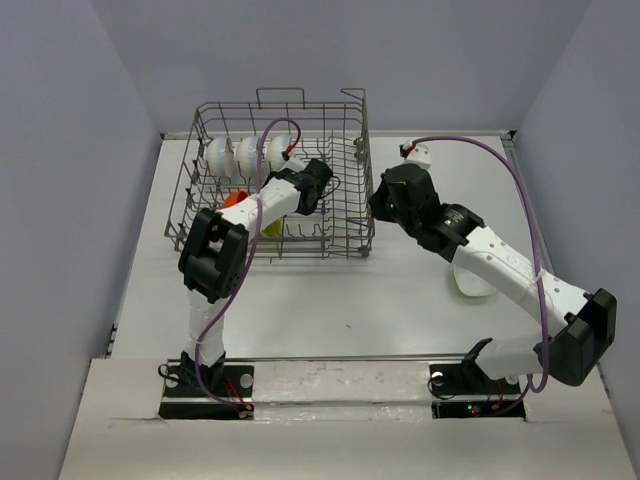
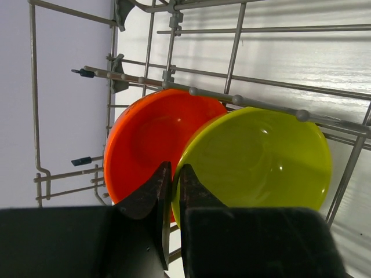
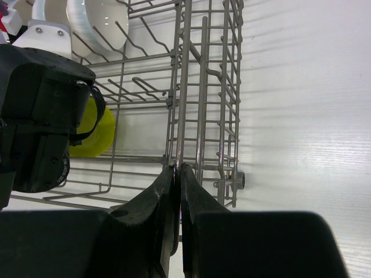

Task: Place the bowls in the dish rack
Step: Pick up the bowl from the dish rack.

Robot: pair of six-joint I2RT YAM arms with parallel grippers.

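1. Grey wire makes up the dish rack (image 1: 362, 150), which stands toward the far edge of the desk (image 1: 330, 300), nearer its left edge than its right.
2. Three white bowls (image 1: 245, 155) stand on edge in a row in the rack's far left part. An orange bowl (image 2: 145, 139) and a yellow-green bowl (image 2: 261, 156) lean among the tines nearer its front, the green one overlapping the orange.
3. The left pincer (image 2: 175, 174) reaches down inside the rack, right at those two bowls. Its fingers are drawn to a thin slit in line with the green bowl's rim; whether the rim is caught in that slit cannot be told.
4. The right pincer (image 3: 177, 171) is clamped on a wire of the rack's right side, apparently to steady it.
5. The step in hand looks like seating the yellow-green bowl beside the orange one, and it seems nearly finished.
6. A pale bowl-like shape (image 1: 472, 283) lies on the desk toward the right edge, half hidden under the right arm; it is probably the last to load.
7. Next, the left pincer should let go of any rim it holds, then rise straight out between the tines without nudging the leaning bowls.
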